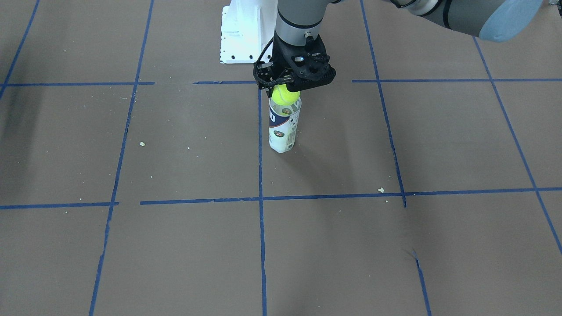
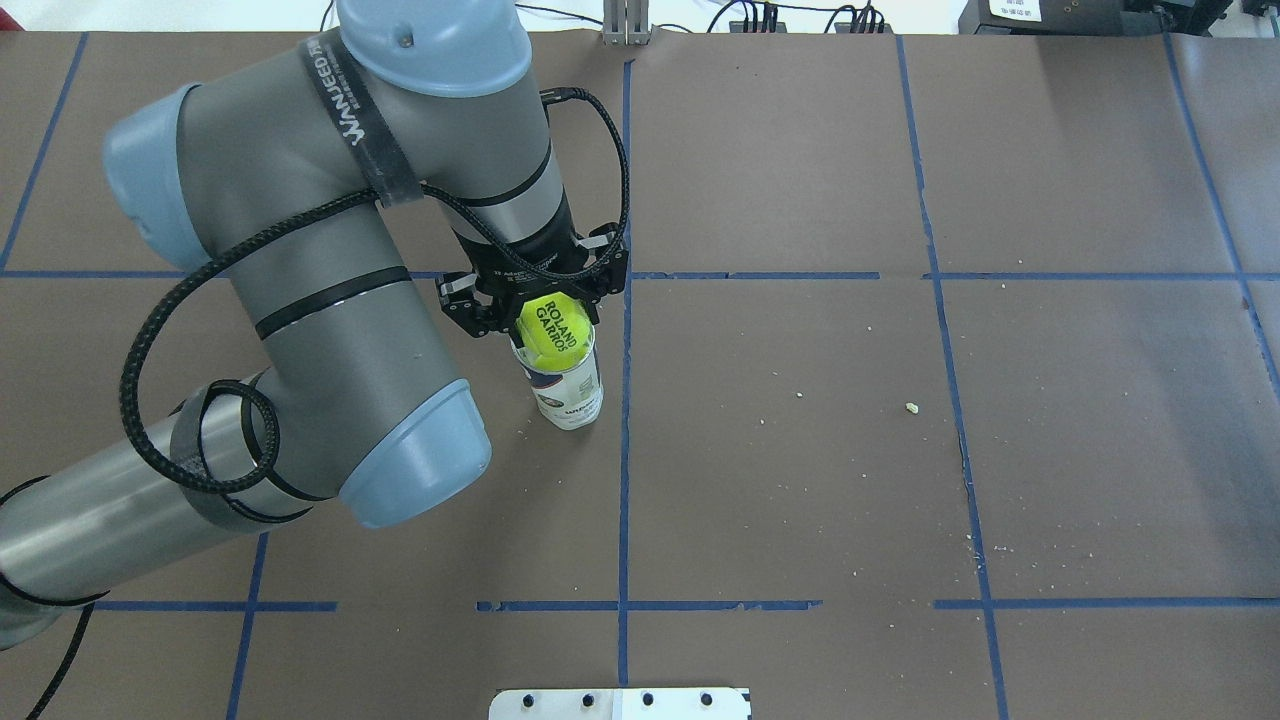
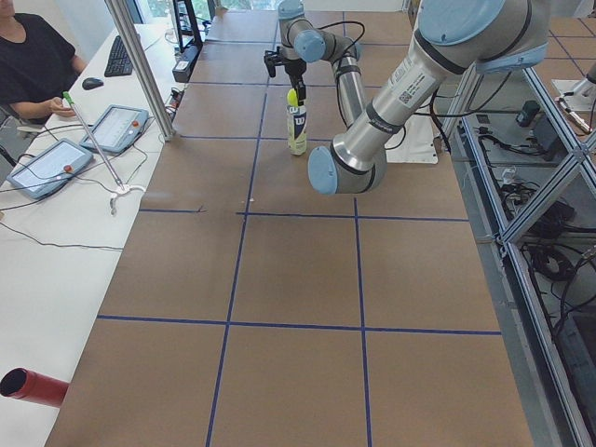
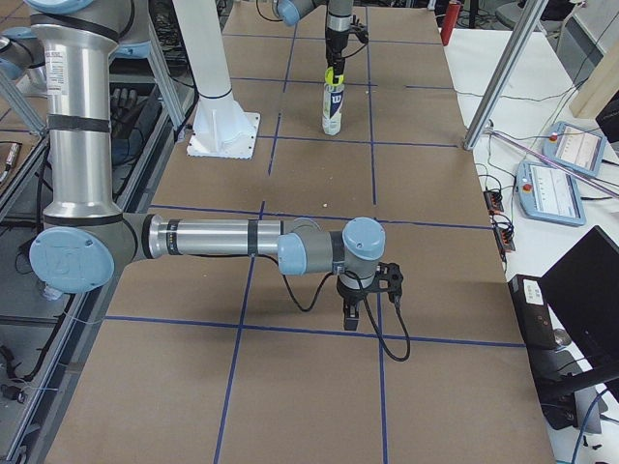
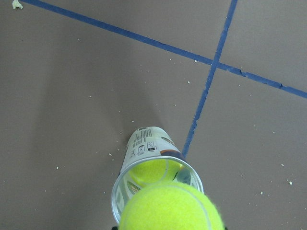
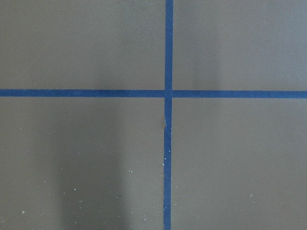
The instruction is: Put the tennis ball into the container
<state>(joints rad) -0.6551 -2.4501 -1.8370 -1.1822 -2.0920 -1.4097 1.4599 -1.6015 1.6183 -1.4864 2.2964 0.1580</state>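
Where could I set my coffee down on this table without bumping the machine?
The squares right of the middle tape line in the overhead view are bare brown paper with only crumbs. It is crowded left of it: the left arm spans there, its jaws holding the tennis ball over the container.

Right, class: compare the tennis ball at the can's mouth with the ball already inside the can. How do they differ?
The held tennis ball is gripped by the left hand at the rim of the container; the inner ball lies down inside, touching no hand. The held tennis ball shows black lettering from overhead; the inner ball shows none. Both are fuzzy yellow-green.
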